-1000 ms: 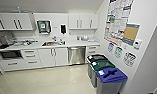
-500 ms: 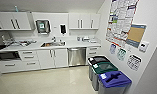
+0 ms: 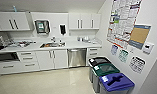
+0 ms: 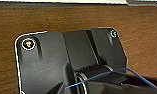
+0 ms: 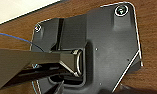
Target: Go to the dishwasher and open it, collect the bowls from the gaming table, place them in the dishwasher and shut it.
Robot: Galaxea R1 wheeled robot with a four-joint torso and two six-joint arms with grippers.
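A pale glossy floor (image 3: pixel 51 81) lies open across the near and left part of the kitchenette, bounded at the far side by a run of white cupboards (image 3: pixel 31 61) and on the right by three bins against the wall. The dishwasher (image 3: pixel 77 57) — a flat grey steel front with a bar handle near its top — sits shut under the surface (image 3: pixel 69 45), just right of the steel sink (image 3: pixel 52 45) and left of a short stack of drawers. The three bins stand in a row: a black-lidded one (image 3: pixel 99 61) farthest, a green-lidded one (image 3: pixel 105 69) in the middle, a blue-lidded one (image 3: pixel 116 82) nearest. Posters (image 3: pixel 122 20) cover the right wall. Both wrist views show brown wood grain — whether either arm's fingers are released or clenched cannot be told.
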